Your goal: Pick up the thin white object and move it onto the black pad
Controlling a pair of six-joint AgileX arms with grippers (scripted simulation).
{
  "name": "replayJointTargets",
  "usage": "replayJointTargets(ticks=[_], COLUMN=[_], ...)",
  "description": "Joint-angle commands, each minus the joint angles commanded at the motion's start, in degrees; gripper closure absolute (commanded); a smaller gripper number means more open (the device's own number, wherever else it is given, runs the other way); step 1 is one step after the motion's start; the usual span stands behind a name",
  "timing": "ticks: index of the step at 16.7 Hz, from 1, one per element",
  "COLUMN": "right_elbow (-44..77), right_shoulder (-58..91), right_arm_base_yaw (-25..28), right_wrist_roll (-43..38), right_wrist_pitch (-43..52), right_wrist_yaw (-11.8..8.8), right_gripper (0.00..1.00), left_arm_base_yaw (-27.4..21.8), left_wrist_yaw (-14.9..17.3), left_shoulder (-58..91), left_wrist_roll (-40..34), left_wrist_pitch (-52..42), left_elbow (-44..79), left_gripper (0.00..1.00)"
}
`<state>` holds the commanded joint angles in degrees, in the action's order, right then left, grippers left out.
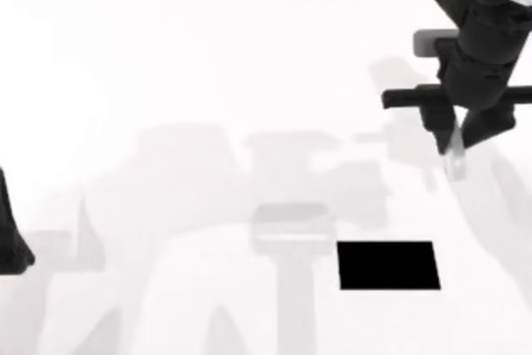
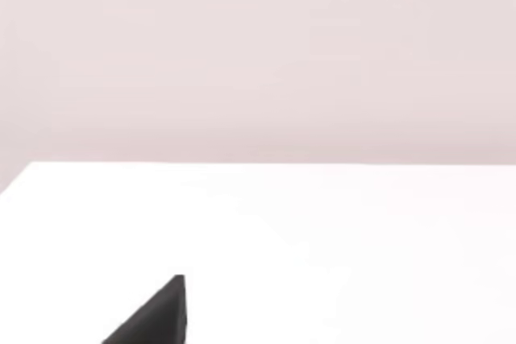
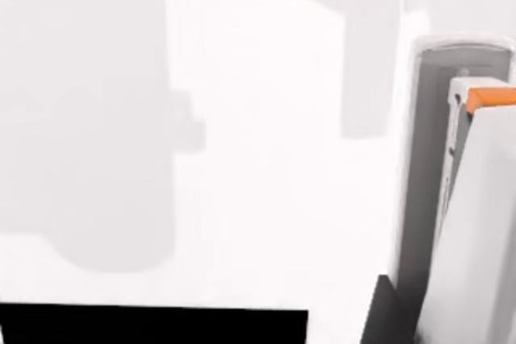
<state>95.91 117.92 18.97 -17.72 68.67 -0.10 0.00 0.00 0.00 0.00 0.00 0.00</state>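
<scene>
bar, thin white object (image 1: 455, 160) | clamped in right gripper (image 1: 460, 140) | off to the side of black pad (image 1: 388, 264)

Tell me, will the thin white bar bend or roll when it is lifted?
Probably stiff: the white bar looks straight along its whole length. Its flat, slim shape suggests it is light and unlikely to roll, though it might slip against the right claw.

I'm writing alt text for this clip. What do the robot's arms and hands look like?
Both arms are black. The right arm is made of chunky rounded segments with a black crossbar at the wrist, tapering to the right hand and its two short black fingers. Only a dark tapered sliver of the left arm shows. No cables visible.
</scene>
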Motion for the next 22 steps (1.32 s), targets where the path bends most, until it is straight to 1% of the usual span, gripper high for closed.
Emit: replayJointTargets(ticks=[3,7,9,11,13,16,22], right_elbow=[2.65,2.54,2.49,2.35,1.91,0.37,-5.30], right_shoulder=[-1.42,-1.23,-1.22,-1.22,-1.43,-2.27,-5.58], right_arm_base_yaw=[0.05,-0.19,0.27,1.22,2.49,4.83,10.40], right_wrist_roll=[0.12,0.02,-1.74,-5.92,-12.51,-26.73,-64.24], right_wrist_pitch=[3.26,3.13,3.19,3.32,3.41,3.37,2.70], right_wrist_yaw=[0.01,-0.02,-0.01,0.02,0.06,0.12,0.20], right_gripper=[1.00,1.00,1.00,1.00,1.00,1.00,1.00], left_arm_base_yaw=[0.00,0.00,0.00,0.00,0.00,0.00,0.00], left_wrist_yaw=[0.00,0.00,0.00,0.00,0.00,0.00,0.00], left_shoulder=[0.00,0.00,0.00,0.00,0.00,0.00,0.00], left_wrist_roll=[0.00,0.00,0.00,0.00,0.00,0.00,0.00], left_wrist_pitch=[0.00,0.00,0.00,0.00,0.00,0.00,0.00], left_elbow=[0.00,0.00,0.00,0.00,0.00,0.00,0.00], left_gripper=[0.00,0.00,0.00,0.00,0.00,0.00,0.00])
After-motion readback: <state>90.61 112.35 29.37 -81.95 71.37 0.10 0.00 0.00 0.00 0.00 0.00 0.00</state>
